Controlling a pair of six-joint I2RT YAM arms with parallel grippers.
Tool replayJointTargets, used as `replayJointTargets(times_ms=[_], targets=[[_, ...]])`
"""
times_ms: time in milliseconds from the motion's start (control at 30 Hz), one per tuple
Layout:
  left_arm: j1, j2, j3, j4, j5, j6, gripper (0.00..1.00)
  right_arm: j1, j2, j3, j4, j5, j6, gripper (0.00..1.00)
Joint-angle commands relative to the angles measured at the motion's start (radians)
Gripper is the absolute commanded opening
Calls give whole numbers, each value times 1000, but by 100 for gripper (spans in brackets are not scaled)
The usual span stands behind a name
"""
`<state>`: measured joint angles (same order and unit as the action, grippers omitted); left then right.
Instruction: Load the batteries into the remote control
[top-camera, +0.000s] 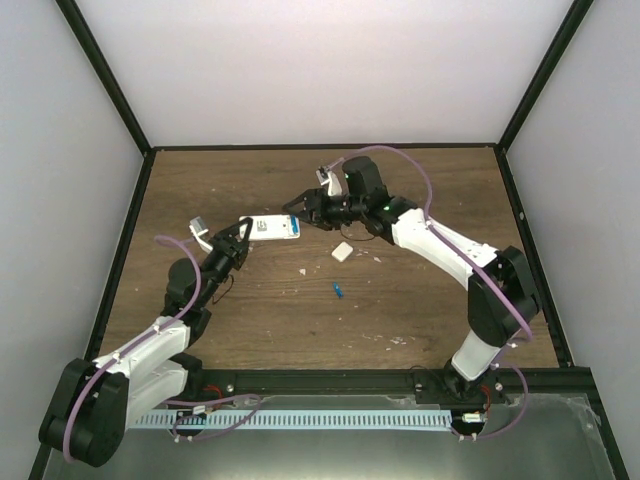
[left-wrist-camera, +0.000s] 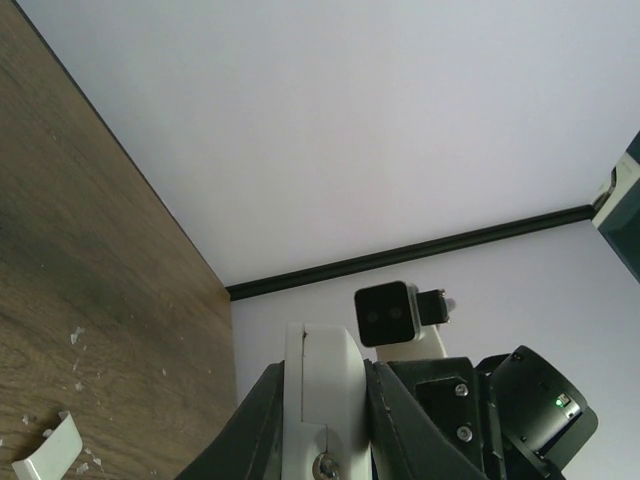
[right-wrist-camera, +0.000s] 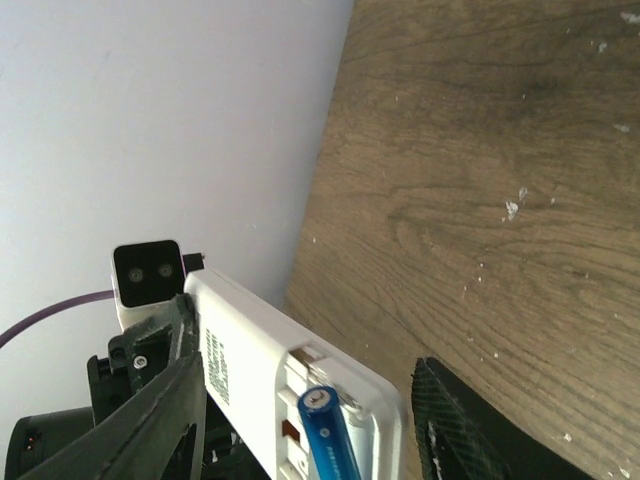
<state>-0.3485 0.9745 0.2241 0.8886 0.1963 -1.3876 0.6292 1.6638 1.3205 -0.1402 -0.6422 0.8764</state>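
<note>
- Broadly, the wooden table (top-camera: 420, 290) is seen strewn with pale crumbs, mostly near its middle.
- The left gripper (top-camera: 243, 240) is closed on one end of the remote control (top-camera: 275, 228). In the left wrist view the white body is seen pinched between the dark fingers (left-wrist-camera: 255, 430).
- The right gripper (top-camera: 303, 210) is placed at the remote's other end. Its fingers (right-wrist-camera: 160, 410) are spread apart on either side of the open battery bay.
- The remote is held between the two grippers, left of the table's middle.
- A small white cover (top-camera: 342, 252) is left on the table, near the remote.
- One battery (right-wrist-camera: 328, 435) is seen at the open bay, between the right fingers. Whether it is fully seated cannot be told.
- The other battery (top-camera: 339, 290) is left on the table, just in front of the cover.
</note>
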Motion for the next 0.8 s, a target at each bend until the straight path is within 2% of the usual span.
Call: replayJointTargets(times_ms=[0, 300, 767], targets=[[0, -15, -2, 54, 4, -10, 0, -7, -10, -22, 56, -50, 39, 48], [-1, -15, -6, 59, 5, -10, 0, -14, -24, -41, 91, -50, 58, 40], [-1, -11, -14, 64, 4, -1, 0, -24, -42, -73, 154, -64, 119, 35]])
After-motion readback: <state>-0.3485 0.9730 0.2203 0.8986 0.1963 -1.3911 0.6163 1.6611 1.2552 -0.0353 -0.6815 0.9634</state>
